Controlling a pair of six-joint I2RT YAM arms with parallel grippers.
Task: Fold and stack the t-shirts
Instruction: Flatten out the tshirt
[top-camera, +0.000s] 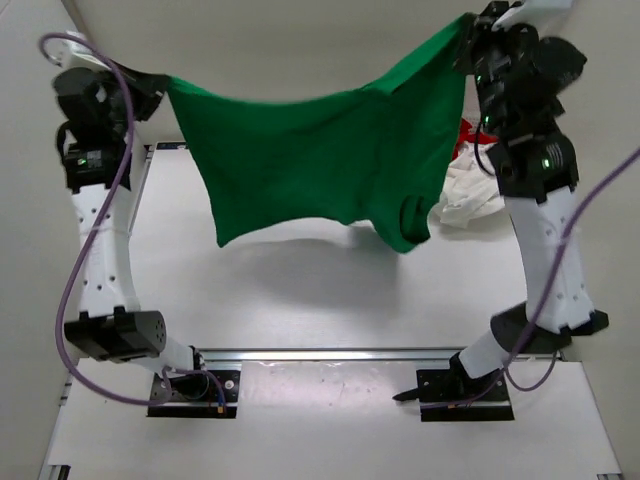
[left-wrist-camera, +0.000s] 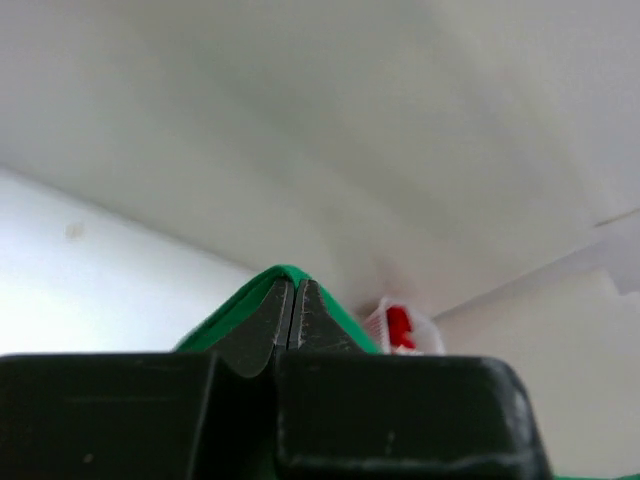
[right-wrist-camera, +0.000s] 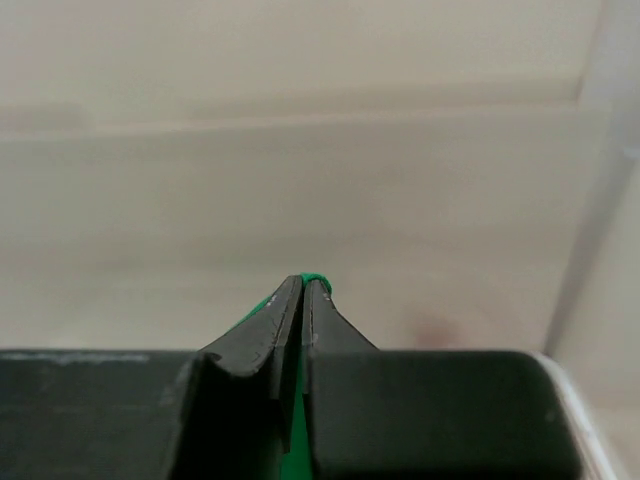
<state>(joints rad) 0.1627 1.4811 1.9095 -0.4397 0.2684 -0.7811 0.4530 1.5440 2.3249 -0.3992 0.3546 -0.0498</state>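
Green and soft, the bright plain cloth t-shirt (top-camera: 320, 160) is hanging in the air above the pale table (top-camera: 300, 290). Its long axis is running side to side between the arms, and its loose lower edge is sagging toward their bases. The left gripper (top-camera: 160, 85) is pinching one top corner, jaws pressed together on the cloth. The right gripper (top-camera: 466, 42) is doing likewise at the other corner. Beyond, beside the right arm, the crumpled white t-shirt (top-camera: 468, 195) and red t-shirt (top-camera: 468, 135) are lying unfolded.
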